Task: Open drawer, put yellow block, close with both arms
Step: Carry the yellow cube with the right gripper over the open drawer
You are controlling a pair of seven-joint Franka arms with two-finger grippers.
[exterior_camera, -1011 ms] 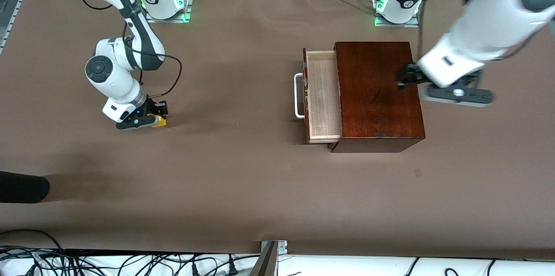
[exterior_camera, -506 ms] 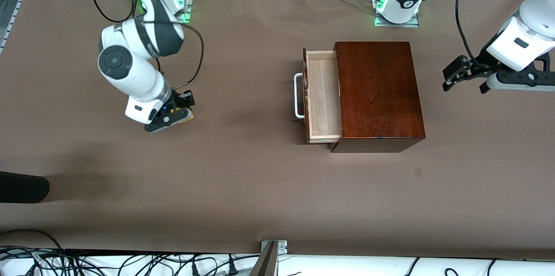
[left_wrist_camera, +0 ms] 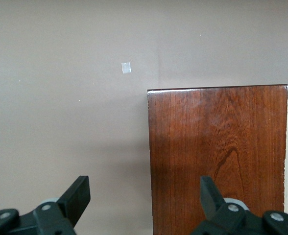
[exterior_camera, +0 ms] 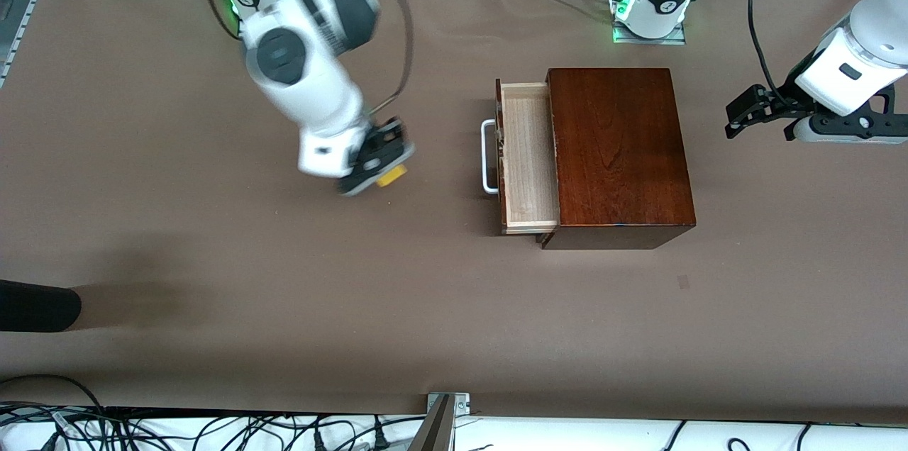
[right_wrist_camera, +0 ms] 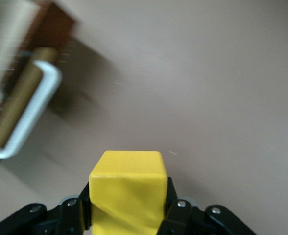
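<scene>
1. step 2 in hand: right gripper [exterior_camera: 383, 166] clamps yellow block [exterior_camera: 392, 175] over bare table, near drawer [exterior_camera: 526, 153], which stands open.
2. next calls for lowering it inside.
3. left gripper [exterior_camera: 757, 113] waits, fingers spread, empty.

yellow block [exterior_camera: 391, 176], white handle [exterior_camera: 486, 157] — reddish-brown box [exterior_camera: 617, 153]

Looks like a robotics lab: brown paper-covered table [exterior_camera: 397, 309], white arms bolted to aluminium base plates [exterior_camera: 649, 32], tangled black cables [exterior_camera: 213, 430] everywhere.
</scene>
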